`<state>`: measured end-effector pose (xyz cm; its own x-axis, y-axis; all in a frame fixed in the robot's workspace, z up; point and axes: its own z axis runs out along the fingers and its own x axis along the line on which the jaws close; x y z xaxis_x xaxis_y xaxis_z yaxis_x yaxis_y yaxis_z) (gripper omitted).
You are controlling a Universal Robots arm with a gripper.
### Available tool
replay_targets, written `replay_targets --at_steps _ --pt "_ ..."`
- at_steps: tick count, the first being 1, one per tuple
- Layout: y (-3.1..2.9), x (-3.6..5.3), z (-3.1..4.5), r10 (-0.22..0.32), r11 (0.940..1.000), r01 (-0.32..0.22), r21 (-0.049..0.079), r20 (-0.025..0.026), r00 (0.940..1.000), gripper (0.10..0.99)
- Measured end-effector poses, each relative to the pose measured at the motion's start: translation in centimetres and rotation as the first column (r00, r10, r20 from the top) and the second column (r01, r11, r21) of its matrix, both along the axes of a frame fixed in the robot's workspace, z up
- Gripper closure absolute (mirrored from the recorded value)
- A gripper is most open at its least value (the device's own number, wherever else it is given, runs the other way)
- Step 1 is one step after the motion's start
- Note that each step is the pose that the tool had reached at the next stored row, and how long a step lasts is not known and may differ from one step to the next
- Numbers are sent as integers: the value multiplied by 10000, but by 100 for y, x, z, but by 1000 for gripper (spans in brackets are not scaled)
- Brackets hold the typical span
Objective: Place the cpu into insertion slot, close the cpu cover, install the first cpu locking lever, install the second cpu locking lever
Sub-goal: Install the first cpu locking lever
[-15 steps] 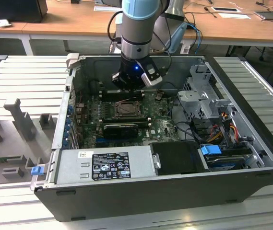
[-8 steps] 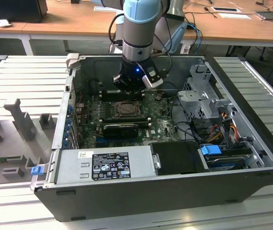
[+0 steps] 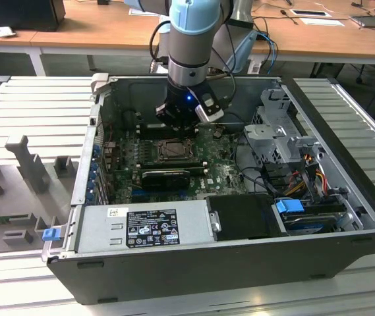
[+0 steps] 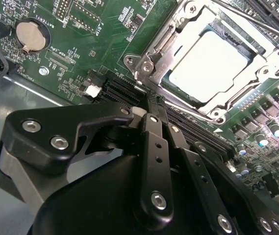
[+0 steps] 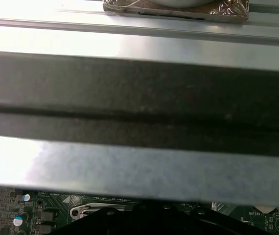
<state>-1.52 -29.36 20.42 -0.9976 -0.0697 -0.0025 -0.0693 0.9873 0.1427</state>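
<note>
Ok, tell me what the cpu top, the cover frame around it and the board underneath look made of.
The cpu top looks like pale brushed metal with a dull, even sheen. The cpu cover seems to be bright plated steel: shiny, with stamped edges and screws. The motherboard looks like green lacquered circuit laminate, given its printed traces and soldered parts.

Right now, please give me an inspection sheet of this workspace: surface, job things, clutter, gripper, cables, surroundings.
Surface: ribbed grey table carrying an open computer case.
Job things: the chip lies in the socket, pale top showing; the metal cover frame lies around it.
Clutter: grey fixture blocks at the exterior view's left.
Gripper: the gripper hangs above the board, beside the socket; it is shut and empty.
Cables: coloured wire bundle beside the drive cage.
Surroundings: wooden desks behind.
</note>
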Motion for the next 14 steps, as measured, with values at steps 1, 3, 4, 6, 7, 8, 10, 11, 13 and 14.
replay_targets --at_steps 1,3,4,6,7,8,10,11,13,14 --pt "1 0 -4 -1 10000 1 -2 -1 10000 980" --pt "0 0 -7 -3 10000 3 -6 -2 10000 980" --pt "0 0 -8 -3 10000 3 -6 -2 10000 980" --pt "1 0 -10 -5 10000 5 -3 0 10000 980" --pt "1 1 -10 -4 10000 4 -3 0 10000 980" --pt "1 1 -9 -3 10000 3 -1 1 10000 980" --pt "1 1 0 -3 10000 3 -4 0 10000 980" --pt "1 1 5 -3 10000 3 -3 -1 10000 980" --pt "1 1 13 -3 10000 3 -1 0 10000 980" --pt "1 1 12 -3 10000 3 -1 1 10000 980"
